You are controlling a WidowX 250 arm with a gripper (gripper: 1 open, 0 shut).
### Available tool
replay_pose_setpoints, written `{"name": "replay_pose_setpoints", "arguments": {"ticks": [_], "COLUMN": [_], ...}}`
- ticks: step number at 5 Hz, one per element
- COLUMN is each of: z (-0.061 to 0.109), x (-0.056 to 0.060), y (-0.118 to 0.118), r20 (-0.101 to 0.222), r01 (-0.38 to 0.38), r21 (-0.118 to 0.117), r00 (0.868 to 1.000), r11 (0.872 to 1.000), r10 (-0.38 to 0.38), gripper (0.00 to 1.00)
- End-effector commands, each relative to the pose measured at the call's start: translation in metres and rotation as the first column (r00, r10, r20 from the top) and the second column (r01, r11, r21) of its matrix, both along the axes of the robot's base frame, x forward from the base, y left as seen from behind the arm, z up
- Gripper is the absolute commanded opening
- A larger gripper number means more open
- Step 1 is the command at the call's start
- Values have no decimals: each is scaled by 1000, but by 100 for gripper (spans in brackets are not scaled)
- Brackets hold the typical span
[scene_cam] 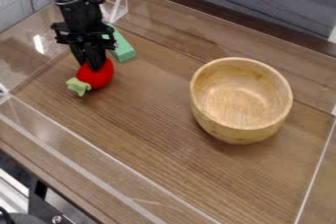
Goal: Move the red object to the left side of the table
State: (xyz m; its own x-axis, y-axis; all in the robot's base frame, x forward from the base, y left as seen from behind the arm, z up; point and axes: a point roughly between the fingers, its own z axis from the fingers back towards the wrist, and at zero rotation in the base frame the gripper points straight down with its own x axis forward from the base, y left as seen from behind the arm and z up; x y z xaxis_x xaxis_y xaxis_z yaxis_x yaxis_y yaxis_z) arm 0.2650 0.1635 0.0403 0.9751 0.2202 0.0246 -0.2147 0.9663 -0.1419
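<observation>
The black arm comes down from the top left corner, nearly upright, with its tool (90, 63) pointing straight down at the tabletop (157, 120). The tool's narrow fingers are drawn together and pressed against the top of the red toy fruit (93, 73), which sits at the left part of the tabletop with its pale green leafy end (79, 87) sticking out toward the front left. I cannot tell whether the fruit rests on the wood or is raised a little off it. Just behind the tool, partly hidden by it, lies a green block (124, 49). A wooden bowl (242, 99) stands upright well apart on the right side. Low clear walls (79, 169) run along the tabletop's edges, and the fruit lies near the left one.
</observation>
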Motion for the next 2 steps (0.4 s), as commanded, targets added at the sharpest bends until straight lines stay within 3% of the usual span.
{"name": "replay_pose_setpoints", "arguments": {"ticks": [1, 2], "z": [11, 12], "x": [-4, -11], "y": [14, 20], "r20": [20, 14], "r01": [-31, -51], "r21": [36, 48], "r00": [999, 999], "r11": [999, 998], "r10": [30, 51], "gripper": [100, 100]}}
